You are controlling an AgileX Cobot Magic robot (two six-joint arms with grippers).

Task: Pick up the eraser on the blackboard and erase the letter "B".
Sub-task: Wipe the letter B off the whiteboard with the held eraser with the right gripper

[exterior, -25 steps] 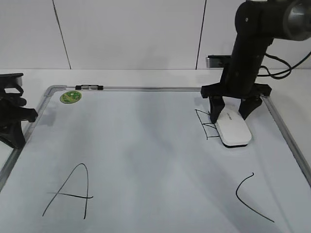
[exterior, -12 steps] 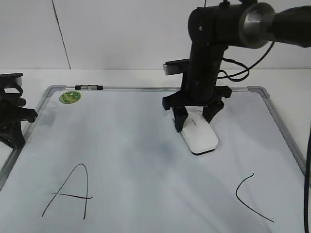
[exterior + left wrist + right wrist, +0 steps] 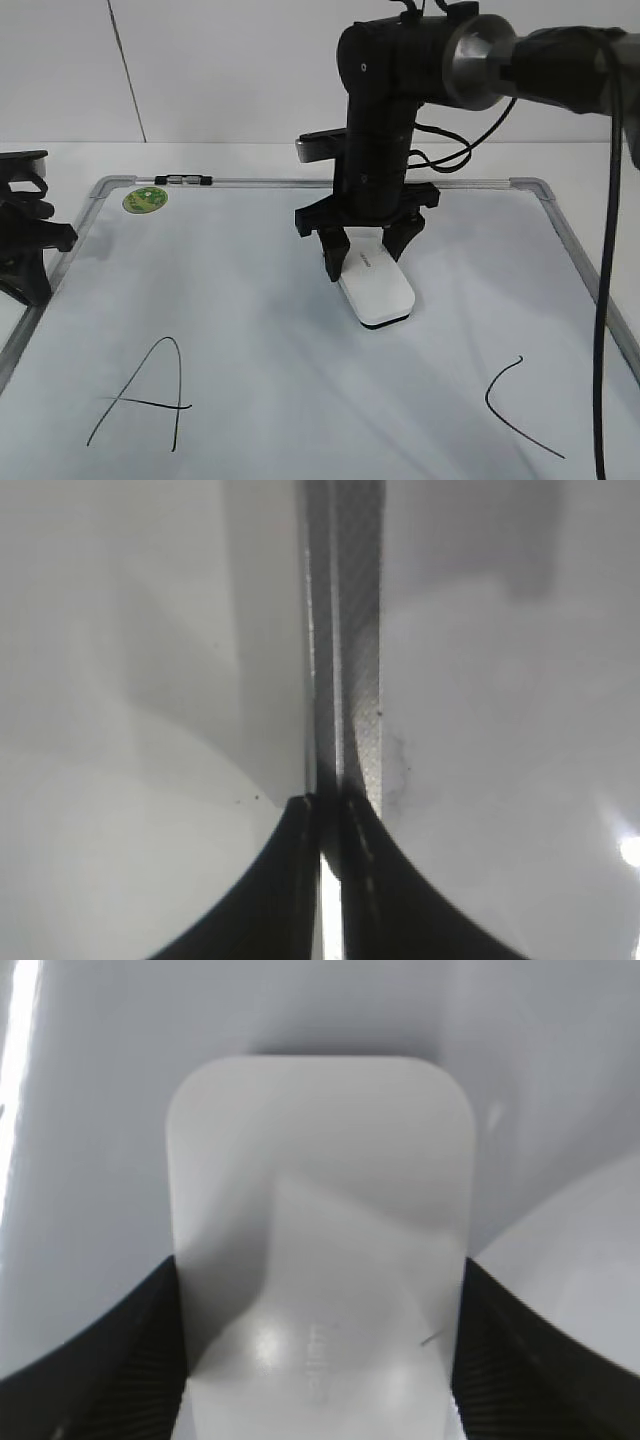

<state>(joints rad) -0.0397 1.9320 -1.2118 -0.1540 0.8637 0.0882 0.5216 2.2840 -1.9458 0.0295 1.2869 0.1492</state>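
Although no black marker "B" can be found anywhere on the large white dry-erase blackboard with the silver-grey metal frame (image 3: 545, 195), the white smooth plastic eraser with rounded corners (image 3: 375, 284) is down on the board near its middle, its dark underside against the surface. The right gripper (image 3: 362, 258) clamps the far end of that block between its two black fingers, and the right wrist view shows the ribbed pads (image 3: 115, 1355) pressed against both long sides of the eraser (image 3: 318, 1250). Only the large hand-drawn black "A" (image 3: 145, 403) at the lower left and the black "C" (image 3: 518, 405) at the lower right are legible, with the small green round sticker (image 3: 146, 199) near the top-left corner.

Judging from the clean surface, the erasing itself looks done or nearly so; what seems left is a check for faint residue, then setting the eraser down and letting go of it.

The left gripper (image 3: 25, 240) sits at the left edge of the board, well apart from the work. In the left wrist view its dark fingers (image 3: 285, 880) meet with almost no gap over the frame rail, holding nothing.
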